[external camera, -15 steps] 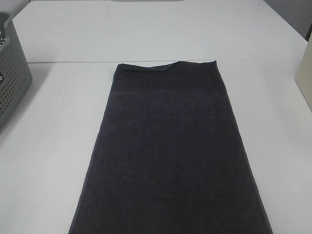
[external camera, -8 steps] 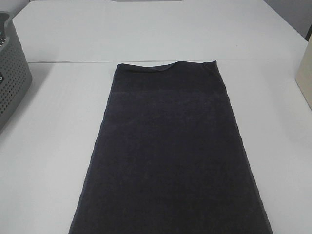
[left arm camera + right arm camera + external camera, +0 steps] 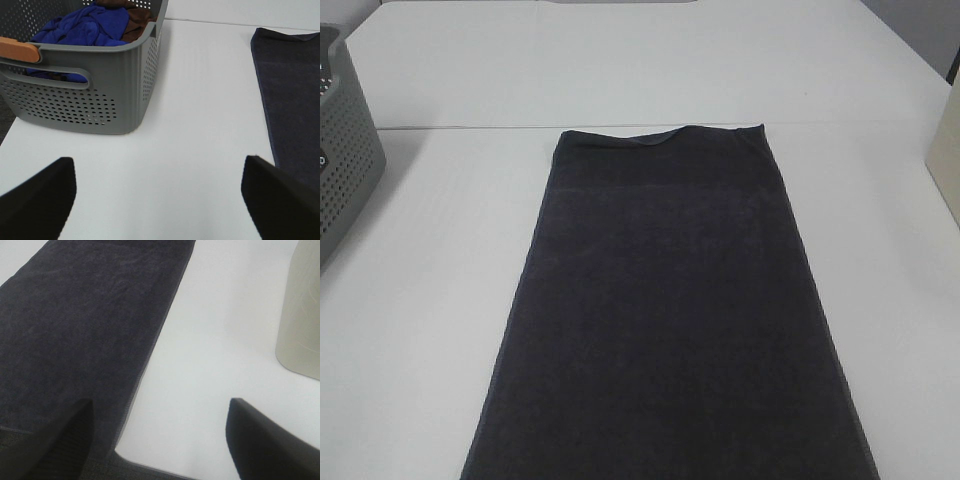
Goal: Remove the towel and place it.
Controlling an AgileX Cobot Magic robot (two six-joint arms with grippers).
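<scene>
The towel lies flat on the table, long axis running 12 to 6 o'clock. The left gripper and right gripper are both spread wide, empty.

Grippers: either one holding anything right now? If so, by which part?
Nothing held. Left gripper and right gripper are both open over the table; the towel lies flat, untouched.

You lose the towel's near end past the high view's bottom edge. The basket is cropped at its left edge, a pale object at its right; you can't identify it.
</scene>
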